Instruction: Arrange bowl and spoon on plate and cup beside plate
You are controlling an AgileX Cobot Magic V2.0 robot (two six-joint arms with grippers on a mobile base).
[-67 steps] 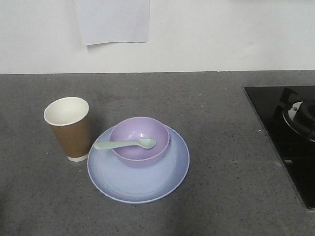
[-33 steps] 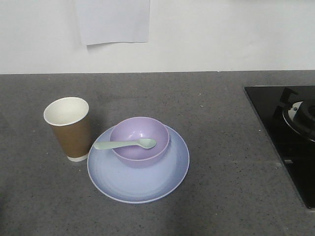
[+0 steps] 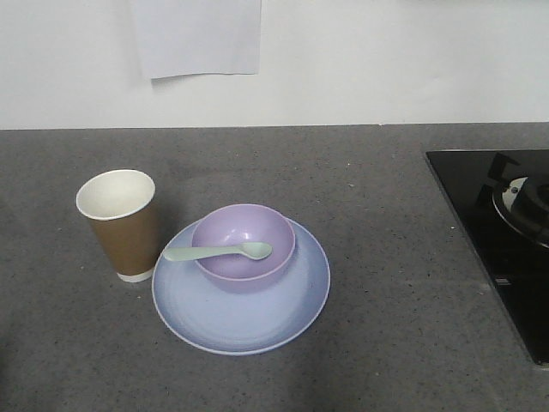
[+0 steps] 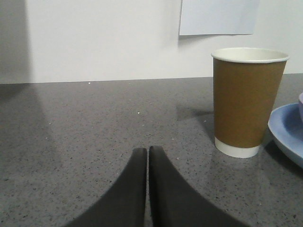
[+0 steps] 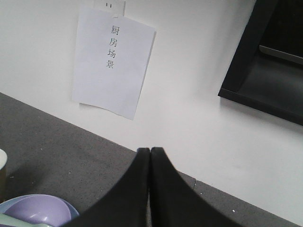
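Note:
The lavender bowl (image 3: pixel 244 242) sits on the far half of the pale blue plate (image 3: pixel 249 322). Across the bowl lies the mint spoon (image 3: pixel 216 252), head inside, handle over the left rim. The brown paper cup (image 3: pixel 122 223) stands upright against the plate's left edge. Neither arm shows in the front view. In the left wrist view my left gripper (image 4: pixel 147 150) is shut and empty, low over the counter, left of and nearer than the cup (image 4: pixel 246 99); the plate's edge (image 4: pixel 285 130) shows at right. My right gripper (image 5: pixel 150 150) is shut and empty, raised, with the bowl (image 5: pixel 38 210) at lower left.
A black stove top (image 3: pixel 497 232) with a burner takes the counter's right side. A white wall runs behind the counter, with a paper sheet (image 3: pixel 197 36) taped on it. A dark shelf or cabinet (image 5: pixel 270 56) hangs on the wall in the right wrist view.

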